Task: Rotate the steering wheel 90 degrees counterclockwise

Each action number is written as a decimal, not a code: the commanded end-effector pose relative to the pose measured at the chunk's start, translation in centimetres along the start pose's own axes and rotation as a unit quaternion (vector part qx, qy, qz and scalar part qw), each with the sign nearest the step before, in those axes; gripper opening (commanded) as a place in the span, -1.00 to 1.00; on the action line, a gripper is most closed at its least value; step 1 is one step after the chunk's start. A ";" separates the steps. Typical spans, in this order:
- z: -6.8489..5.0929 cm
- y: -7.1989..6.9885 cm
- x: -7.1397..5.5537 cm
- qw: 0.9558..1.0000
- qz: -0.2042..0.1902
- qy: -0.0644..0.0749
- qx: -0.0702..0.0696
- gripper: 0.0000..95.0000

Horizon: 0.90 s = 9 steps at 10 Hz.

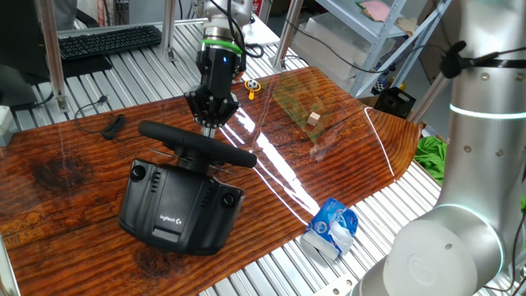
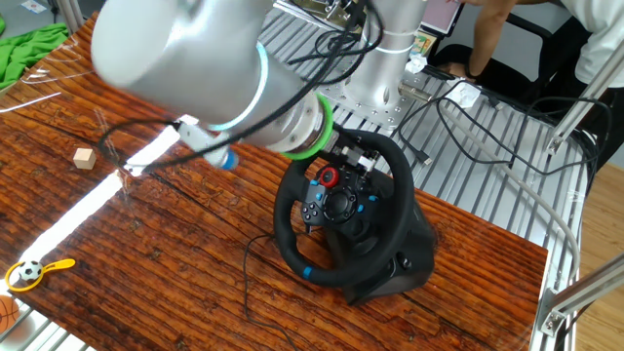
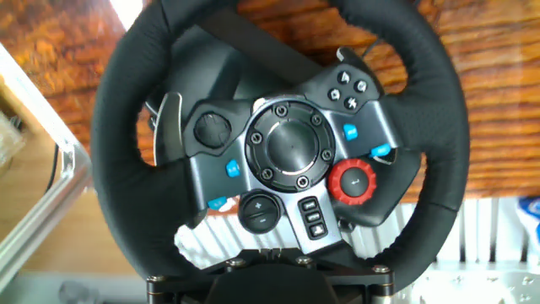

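My claw (image 1: 208, 129) hangs at the steering wheel (image 2: 340, 208) rim's far side; jaws closed. Padded rim, stiff, heavy base: I'd pinch the rim.

I see the steering wheel (image 3: 114, 169) with a black stitched rim, a silver-grey hub, blue buttons and one red dial; in the other fixed view a light blue stripe marks its rim. Its base (image 1: 177, 210) is black with white lettering. The table (image 1: 74, 173) is reddish-brown wood with dark streaky grain. My arm (image 1: 220, 62) is silver-grey with a green ring. A small block (image 1: 313, 119) is pale tan, a packet (image 1: 331, 228) blue and white, a keyboard (image 1: 107, 39) black.
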<state>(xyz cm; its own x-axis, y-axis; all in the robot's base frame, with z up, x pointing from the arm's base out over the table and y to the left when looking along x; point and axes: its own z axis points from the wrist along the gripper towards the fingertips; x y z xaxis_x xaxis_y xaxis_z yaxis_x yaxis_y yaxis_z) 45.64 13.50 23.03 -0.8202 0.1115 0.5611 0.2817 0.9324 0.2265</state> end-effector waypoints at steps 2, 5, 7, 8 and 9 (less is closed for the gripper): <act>-2.0 0.0 -0.8 0.992 -0.005 -0.114 0.051 -1.00; -2.9 -0.8 -1.6 0.982 -0.026 -0.173 0.071 -1.00; -2.9 -2.6 -2.2 0.975 -0.061 -0.197 0.080 -1.00; -3.0 -2.9 -2.4 0.974 -0.067 -0.199 0.086 -1.00; -3.6 -3.2 -2.7 0.971 -0.083 -0.201 0.102 -1.00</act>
<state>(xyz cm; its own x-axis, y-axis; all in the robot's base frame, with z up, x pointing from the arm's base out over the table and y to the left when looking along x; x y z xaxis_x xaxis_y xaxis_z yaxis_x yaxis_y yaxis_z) 48.01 9.52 23.60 -0.9817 0.0752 0.1752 0.0967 0.9883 0.1180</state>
